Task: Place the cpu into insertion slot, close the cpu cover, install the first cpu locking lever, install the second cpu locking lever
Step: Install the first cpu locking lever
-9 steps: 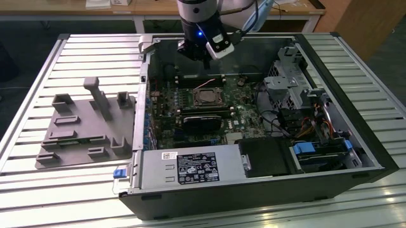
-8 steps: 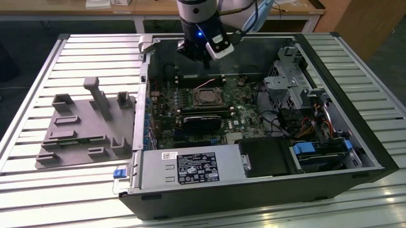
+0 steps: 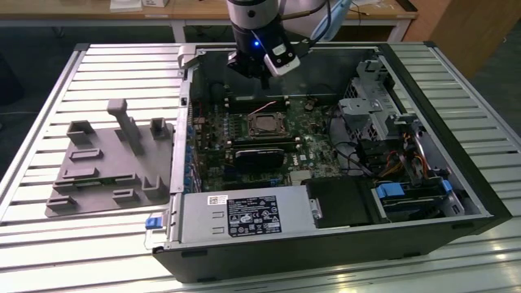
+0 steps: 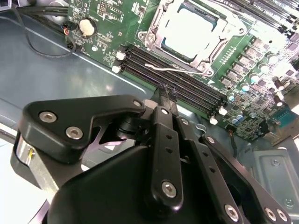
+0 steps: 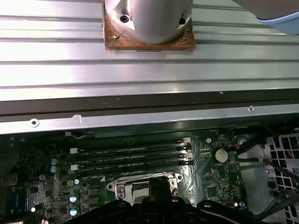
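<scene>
Black hand hovers by memory slots beside the cpu.

No wording can be read anywhere. In the exterior view, the silver power supply carries a black label with white print and small round symbols, and a white sticker with dark marks, all too small to make out. In both wrist views, the green motherboard bears tiny white lettering, and the memory slots show pale markings, equally illegible.
</scene>
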Robot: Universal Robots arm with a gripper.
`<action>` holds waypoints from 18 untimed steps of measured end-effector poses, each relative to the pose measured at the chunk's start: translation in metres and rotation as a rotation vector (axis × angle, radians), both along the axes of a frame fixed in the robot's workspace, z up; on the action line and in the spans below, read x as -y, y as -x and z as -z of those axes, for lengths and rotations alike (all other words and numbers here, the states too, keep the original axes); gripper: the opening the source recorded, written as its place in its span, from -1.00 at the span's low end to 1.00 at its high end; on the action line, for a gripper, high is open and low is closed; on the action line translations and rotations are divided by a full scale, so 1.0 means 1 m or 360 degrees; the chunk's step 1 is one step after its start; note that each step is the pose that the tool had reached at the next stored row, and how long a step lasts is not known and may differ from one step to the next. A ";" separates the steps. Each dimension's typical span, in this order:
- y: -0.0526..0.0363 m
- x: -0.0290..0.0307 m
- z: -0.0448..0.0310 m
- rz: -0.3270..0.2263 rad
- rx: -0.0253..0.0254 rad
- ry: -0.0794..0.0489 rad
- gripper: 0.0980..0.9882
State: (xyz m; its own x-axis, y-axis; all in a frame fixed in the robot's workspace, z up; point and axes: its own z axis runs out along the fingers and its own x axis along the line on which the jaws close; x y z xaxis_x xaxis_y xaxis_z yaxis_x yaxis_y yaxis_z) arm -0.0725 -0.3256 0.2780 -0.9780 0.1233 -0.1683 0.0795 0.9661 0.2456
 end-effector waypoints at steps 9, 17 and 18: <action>0.0000 -0.0012 0.0011 0.0000 -0.00003 0.0003 -0.99; 0.0000 -0.0012 0.0050 0.0000 -0.00002 0.0004 -0.99; 0.0000 -0.0012 0.0058 0.0000 -0.00001 0.0004 -0.99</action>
